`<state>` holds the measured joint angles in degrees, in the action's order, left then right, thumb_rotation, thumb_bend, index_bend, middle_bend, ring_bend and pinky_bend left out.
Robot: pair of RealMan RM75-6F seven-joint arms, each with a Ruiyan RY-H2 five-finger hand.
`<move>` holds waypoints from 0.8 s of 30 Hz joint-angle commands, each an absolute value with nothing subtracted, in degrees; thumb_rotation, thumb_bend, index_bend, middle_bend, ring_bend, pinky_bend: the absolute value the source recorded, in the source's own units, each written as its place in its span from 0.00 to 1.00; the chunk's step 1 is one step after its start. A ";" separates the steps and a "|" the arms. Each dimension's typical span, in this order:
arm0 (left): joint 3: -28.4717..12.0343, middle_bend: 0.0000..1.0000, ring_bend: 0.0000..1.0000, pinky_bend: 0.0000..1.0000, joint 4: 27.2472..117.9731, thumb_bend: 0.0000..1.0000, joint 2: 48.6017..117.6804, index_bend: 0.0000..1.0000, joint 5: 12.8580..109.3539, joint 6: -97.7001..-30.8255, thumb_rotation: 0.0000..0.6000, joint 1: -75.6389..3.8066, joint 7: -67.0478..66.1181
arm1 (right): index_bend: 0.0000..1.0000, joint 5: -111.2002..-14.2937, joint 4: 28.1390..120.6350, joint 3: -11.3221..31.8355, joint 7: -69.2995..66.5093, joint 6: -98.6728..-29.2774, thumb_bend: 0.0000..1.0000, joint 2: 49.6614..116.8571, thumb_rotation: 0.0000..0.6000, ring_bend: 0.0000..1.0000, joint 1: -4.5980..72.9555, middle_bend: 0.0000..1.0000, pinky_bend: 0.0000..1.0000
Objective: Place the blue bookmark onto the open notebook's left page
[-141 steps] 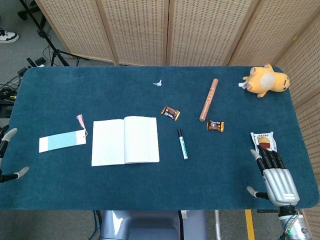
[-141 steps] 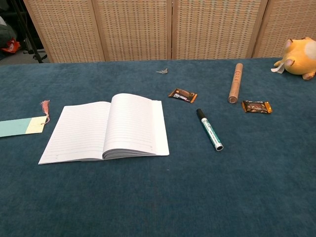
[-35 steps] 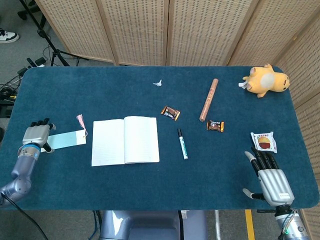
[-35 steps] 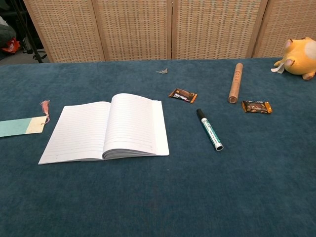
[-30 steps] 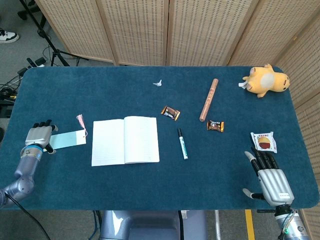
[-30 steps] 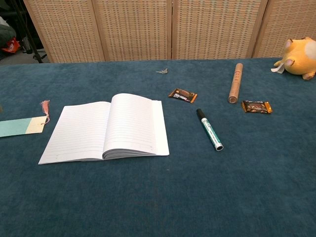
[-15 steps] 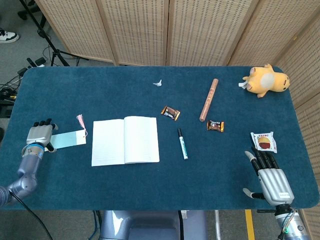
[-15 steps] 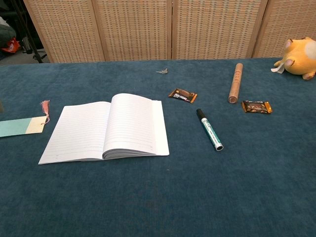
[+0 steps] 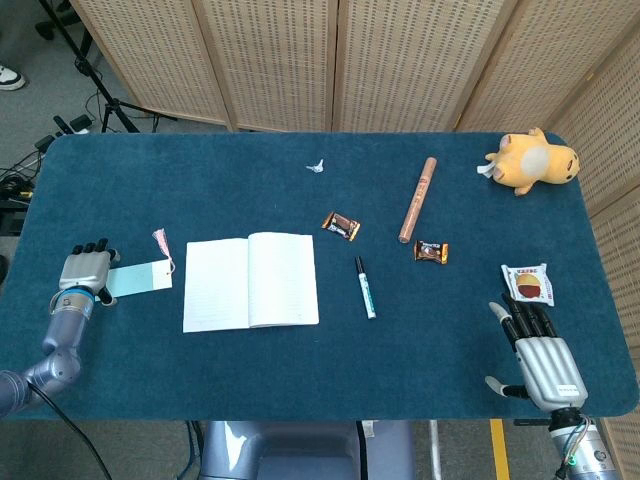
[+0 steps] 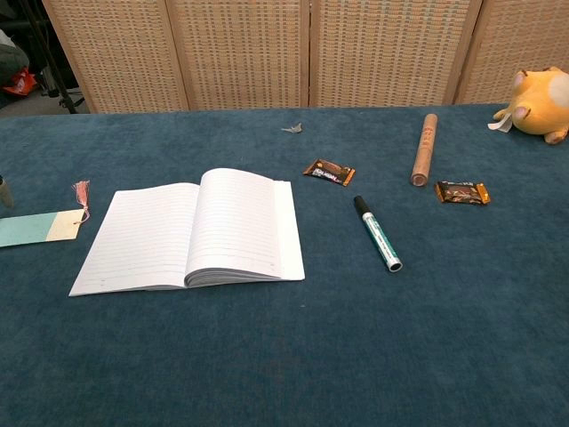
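Resting over the outer end of the blue bookmark [image 9: 138,279], the left hand [image 9: 86,270] is seen at the table's [image 9: 200,190] left edge; whether the bookmark is gripped cannot be told. The bookmark lies flat just left of the open notebook [image 9: 250,281], its pink tassel [image 9: 160,242] beside the left page. A marker [image 9: 365,288], two candy wrappers [image 9: 341,226], a brown tube [image 9: 417,199] and a yellow plush toy [image 9: 533,161] are spread further right. The right hand [image 9: 540,355] is held released near the front corner, fingers apart, below a snack packet [image 9: 526,283].
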<state>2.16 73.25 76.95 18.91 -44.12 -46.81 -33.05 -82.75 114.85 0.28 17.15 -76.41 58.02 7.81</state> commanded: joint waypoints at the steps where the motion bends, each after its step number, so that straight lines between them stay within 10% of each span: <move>1: 2.10 0.00 0.00 0.00 73.18 0.16 77.11 0.27 18.94 -44.22 1.00 -46.77 -33.20 | 0.00 -82.79 114.89 0.28 17.09 -76.45 0.10 57.98 1.00 0.00 7.80 0.00 0.01; 24: 1.80 0.00 0.00 0.00 71.90 0.17 78.74 0.27 18.35 -44.52 1.00 -46.62 -34.92 | 0.00 -82.79 114.97 0.18 16.88 -76.48 0.10 57.86 1.00 0.00 7.84 0.00 0.01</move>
<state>1.79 71.96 78.69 18.38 -44.53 -46.63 -34.87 -82.78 114.96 0.18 16.89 -76.47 57.86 7.84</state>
